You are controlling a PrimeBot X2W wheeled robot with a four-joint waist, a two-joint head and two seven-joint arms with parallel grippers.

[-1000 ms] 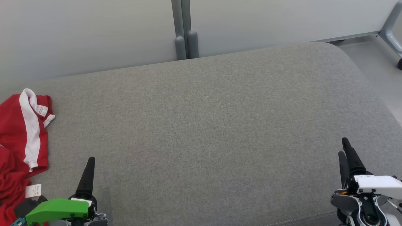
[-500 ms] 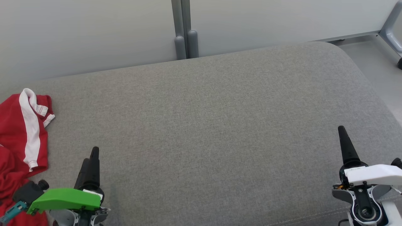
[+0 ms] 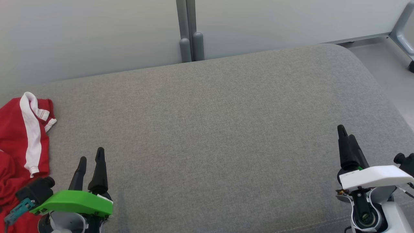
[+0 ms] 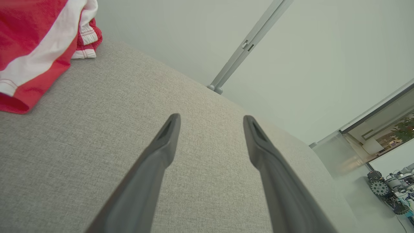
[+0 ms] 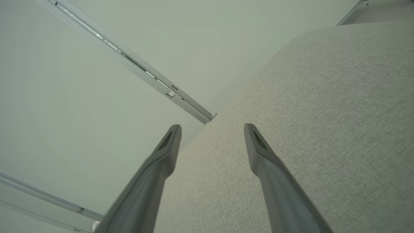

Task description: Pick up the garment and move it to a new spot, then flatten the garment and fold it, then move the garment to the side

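While the red garment (image 3: 13, 129) lies crumpled on the couch (image 3: 210, 129), left fingers (image 3: 99, 168) and right fingers (image 3: 343, 145) stand released, empty.

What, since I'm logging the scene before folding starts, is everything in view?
garment: one, red with a white stripe, crumpled at the seat's left end
seat: one, grey fabric, across the middle
wall panels: two, pale, behind the seat
posts: two, grey, between the panels
frame leg: one, grey, far right on the floor
left gripper: one, dark fingers, green cover, open, near the garment
right gripper: one, dark fingers, white cover, open, over the seat's right end
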